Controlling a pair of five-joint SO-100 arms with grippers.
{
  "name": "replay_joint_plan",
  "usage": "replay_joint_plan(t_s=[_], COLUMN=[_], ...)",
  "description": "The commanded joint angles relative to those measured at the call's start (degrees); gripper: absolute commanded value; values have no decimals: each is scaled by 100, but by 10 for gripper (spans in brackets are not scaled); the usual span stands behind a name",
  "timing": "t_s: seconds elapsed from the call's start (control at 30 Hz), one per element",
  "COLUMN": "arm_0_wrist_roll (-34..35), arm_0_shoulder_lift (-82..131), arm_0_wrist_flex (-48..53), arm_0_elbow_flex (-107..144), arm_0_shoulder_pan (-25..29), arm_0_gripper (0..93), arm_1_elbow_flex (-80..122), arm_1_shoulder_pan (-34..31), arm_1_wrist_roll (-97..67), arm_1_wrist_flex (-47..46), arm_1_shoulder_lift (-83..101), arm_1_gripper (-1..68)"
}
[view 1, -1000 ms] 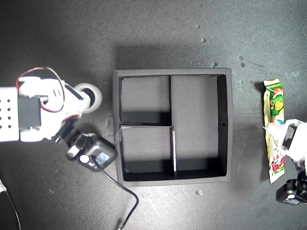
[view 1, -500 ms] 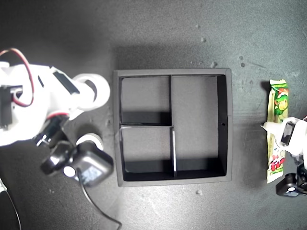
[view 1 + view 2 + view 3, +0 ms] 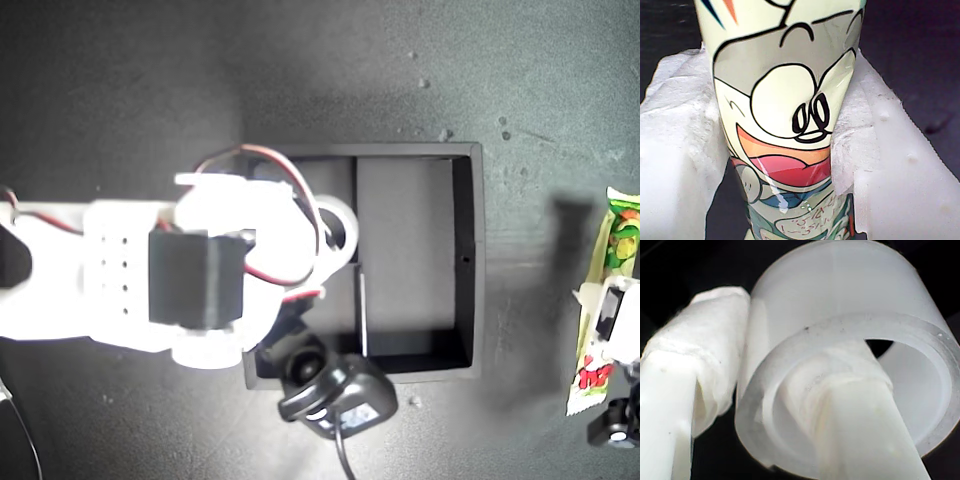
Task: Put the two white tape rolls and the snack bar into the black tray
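My second end effector (image 3: pixel 760 405) pinches a white tape roll (image 3: pixel 840 335) through its wall, one finger inside the hole, holding it over the black tray (image 3: pixel 478 260). My first end effector (image 3: pixel 785 150) clamps the snack bar (image 3: pixel 785 100) between padded fingers, beside the tray above the dark bench (image 3: pixel 120 90).

Gripping a white tape roll (image 3: pixel 840 315): 1 padded finger (image 3: pixel 850 405) inside the hole, the other outside against the wall, my second gripper (image 3: pixel 770 390) clamped on it.
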Motion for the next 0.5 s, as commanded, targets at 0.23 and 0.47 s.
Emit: replay_joint_plan(t_s=[0.23, 0.47], arm_0_wrist_roll=[-316, -334], arm_0_shoulder_lift=[-492, -483], arm_0_wrist_flex=[105, 114], arm_0_elbow_flex=[-97, 35], arm_0_shoulder_pan=[-114, -167], arm_0_gripper=[0, 0], arm_1_elbow_flex=[-2646, -5019], arm_1_shoulder_pan=[396, 773], arm_1_wrist_roll=[-2136, -2733], arm_1_wrist_flex=[-835, -861], arm_1_shoulder_lift=[-589, -2628], arm_1_gripper=[77, 85])
